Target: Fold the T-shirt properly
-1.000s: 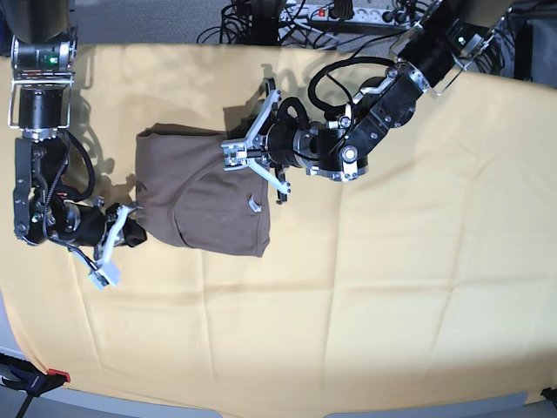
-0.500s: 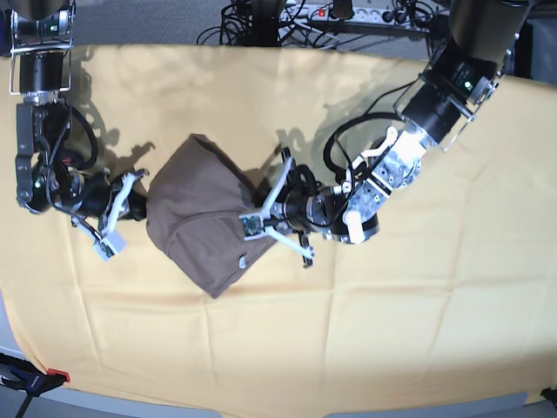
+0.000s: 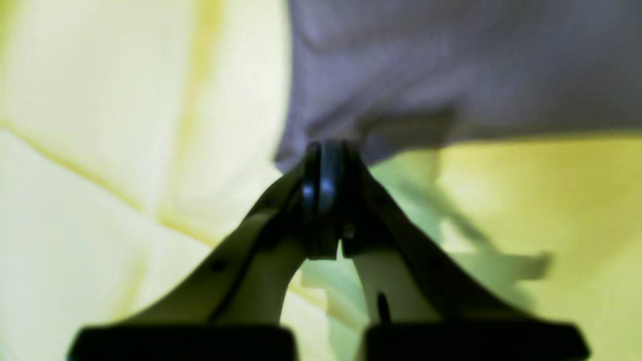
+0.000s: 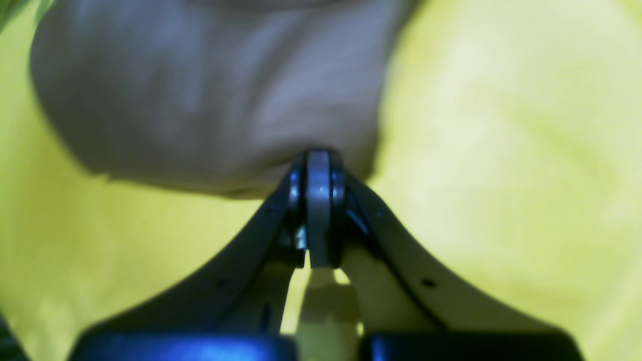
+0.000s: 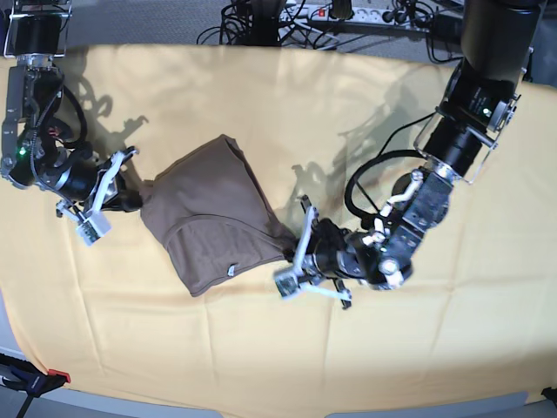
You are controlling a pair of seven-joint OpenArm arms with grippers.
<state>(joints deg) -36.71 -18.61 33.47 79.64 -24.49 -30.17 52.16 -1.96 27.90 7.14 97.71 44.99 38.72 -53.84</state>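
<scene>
The taupe T-shirt (image 5: 213,213) lies folded into a compact shape on the pale yellow cloth (image 5: 392,104), turned diagonally, with a small white tag (image 5: 231,270) near its front edge. My left gripper (image 5: 291,259) is shut on the shirt's right corner. The left wrist view shows the fingertips (image 3: 323,165) closed at the edge of the shirt (image 3: 451,65). My right gripper (image 5: 132,197) is shut on the shirt's left corner. The right wrist view shows its closed fingertips (image 4: 318,170) at the hem of the shirt (image 4: 210,100). The shirt is stretched between the two.
The yellow cloth covers the whole table and is creased. Cables and a power strip (image 5: 331,12) lie beyond the far edge. A red clamp (image 5: 52,376) sits at the front left corner. The table's front edge (image 5: 261,409) curves along the bottom.
The left gripper has pulled its shirt corner toward the front and right. The right gripper has shifted slightly back. The shirt has turned and stretched out between them.
</scene>
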